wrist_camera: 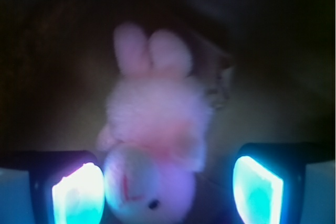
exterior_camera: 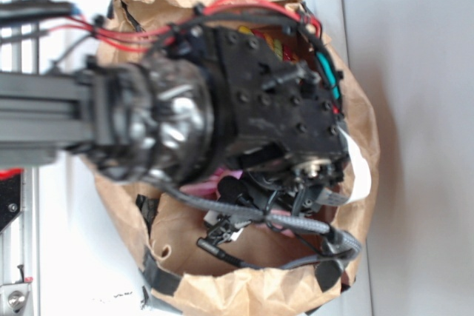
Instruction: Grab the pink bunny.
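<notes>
In the exterior view, a brown paper bag [exterior_camera: 348,94] fills the centre; its inside is largely blocked by the black arm [exterior_camera: 274,109] and cables. No writing can be read. In the wrist view, the pink bunny [wrist_camera: 152,145] is seen at lower centre between the spread fingers [wrist_camera: 79,195] of the gripper [wrist_camera: 168,192], nearest the left-hand one.

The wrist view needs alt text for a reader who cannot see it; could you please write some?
A blurry pink bunny lies in a dark space between the open gripper's two glowing fingers, feet pointing up the frame. The left finger is close against its head; the right one stands clear.
</notes>
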Controlling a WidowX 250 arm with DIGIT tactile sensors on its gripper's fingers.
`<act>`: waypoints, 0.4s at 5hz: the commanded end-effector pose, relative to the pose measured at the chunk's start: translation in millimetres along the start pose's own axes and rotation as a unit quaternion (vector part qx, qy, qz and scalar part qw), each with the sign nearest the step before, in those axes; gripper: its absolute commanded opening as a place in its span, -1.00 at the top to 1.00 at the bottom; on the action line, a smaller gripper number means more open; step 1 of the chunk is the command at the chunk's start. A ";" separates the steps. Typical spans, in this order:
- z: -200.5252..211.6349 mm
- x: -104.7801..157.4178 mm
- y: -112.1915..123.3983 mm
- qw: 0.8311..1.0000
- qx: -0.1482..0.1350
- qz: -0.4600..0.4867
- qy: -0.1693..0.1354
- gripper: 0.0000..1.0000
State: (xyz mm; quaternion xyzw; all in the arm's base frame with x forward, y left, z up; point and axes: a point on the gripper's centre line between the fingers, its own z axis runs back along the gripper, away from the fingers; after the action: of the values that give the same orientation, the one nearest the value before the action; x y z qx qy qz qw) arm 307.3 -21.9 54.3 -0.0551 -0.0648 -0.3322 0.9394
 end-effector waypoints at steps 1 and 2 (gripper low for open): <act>27.7 18.4 -10.8 1.000 -0.001 -0.015 -0.003 -0.98; 24.1 20.8 -13.2 1.000 -0.003 -0.008 0.001 1.00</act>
State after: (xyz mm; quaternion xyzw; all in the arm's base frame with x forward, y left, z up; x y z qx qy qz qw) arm 304.9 -28.4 63.9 -0.0656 -0.0363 -0.3257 0.9425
